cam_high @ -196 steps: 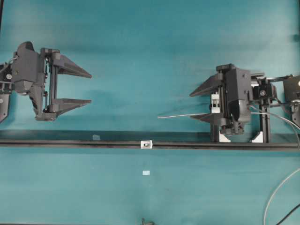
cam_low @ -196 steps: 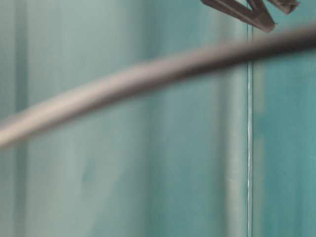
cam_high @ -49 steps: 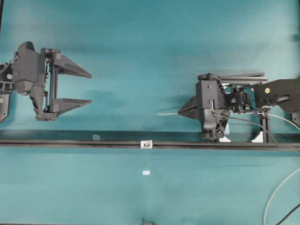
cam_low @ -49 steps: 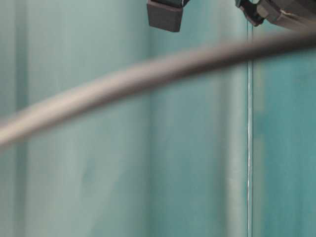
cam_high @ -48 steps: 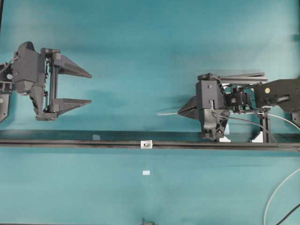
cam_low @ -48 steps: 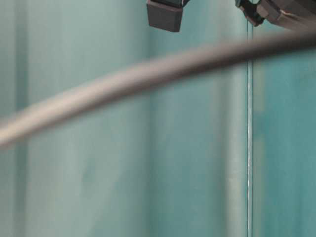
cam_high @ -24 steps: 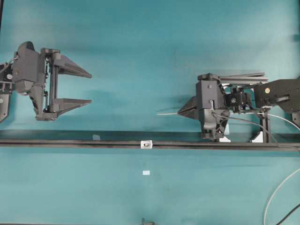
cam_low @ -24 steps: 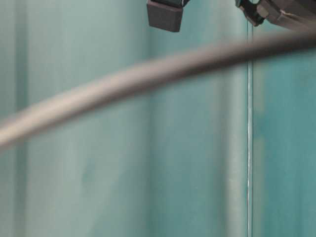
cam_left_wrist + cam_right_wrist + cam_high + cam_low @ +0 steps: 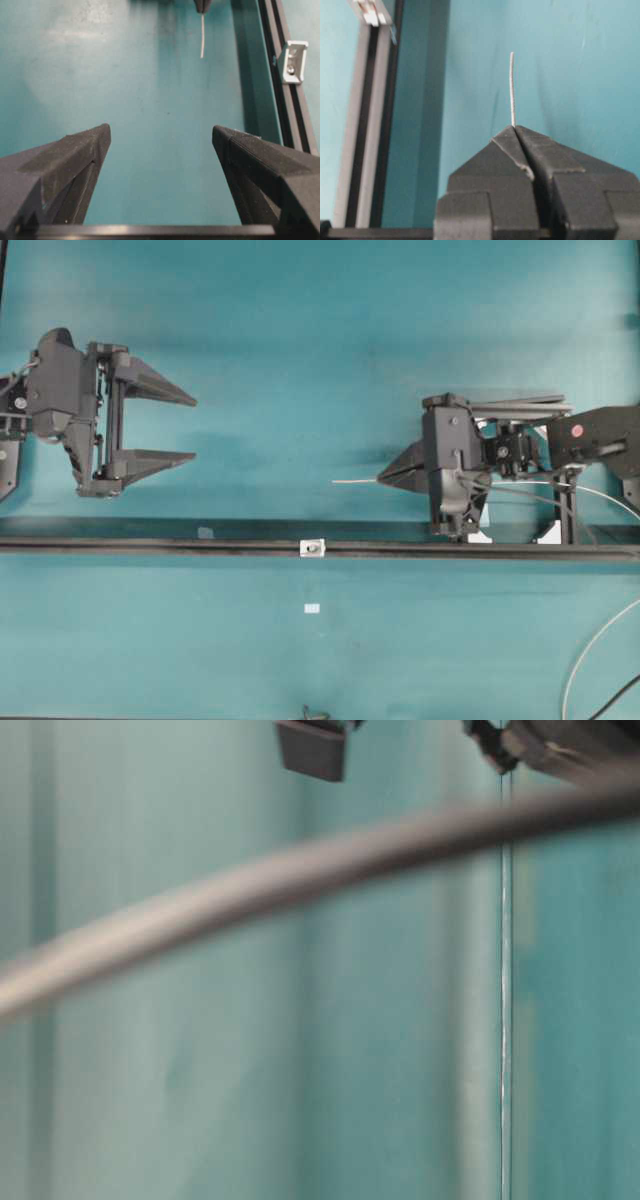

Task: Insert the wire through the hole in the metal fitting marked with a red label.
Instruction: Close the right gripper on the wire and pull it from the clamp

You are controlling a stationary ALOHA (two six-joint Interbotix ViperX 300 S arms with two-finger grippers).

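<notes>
My right gripper (image 9: pixel 382 478) is shut on the wire (image 9: pixel 355 481), a thin silvery strand that sticks out leftward from the fingertips; it shows in the right wrist view (image 9: pixel 512 90) and far off in the left wrist view (image 9: pixel 202 35). The metal fitting (image 9: pixel 313 548), a small pale square bracket with a dark centre, sits on the black rail (image 9: pixel 150 546), below and left of the wire's tip; it also shows in the left wrist view (image 9: pixel 292 61) and at the right wrist view's top left (image 9: pixel 370 12). My left gripper (image 9: pixel 190 426) is open and empty at the far left.
Uprights and white brackets (image 9: pixel 550 533) stand on the rail under the right arm. A small white tag (image 9: pixel 312 609) lies in front of the rail. A white cable (image 9: pixel 590 650) curves at the right front. A blurred cable (image 9: pixel 300 870) crosses the table-level view.
The right gripper has lowered and shut over the past seconds and has just shifted slightly left with the wire. The left arm has not moved.
</notes>
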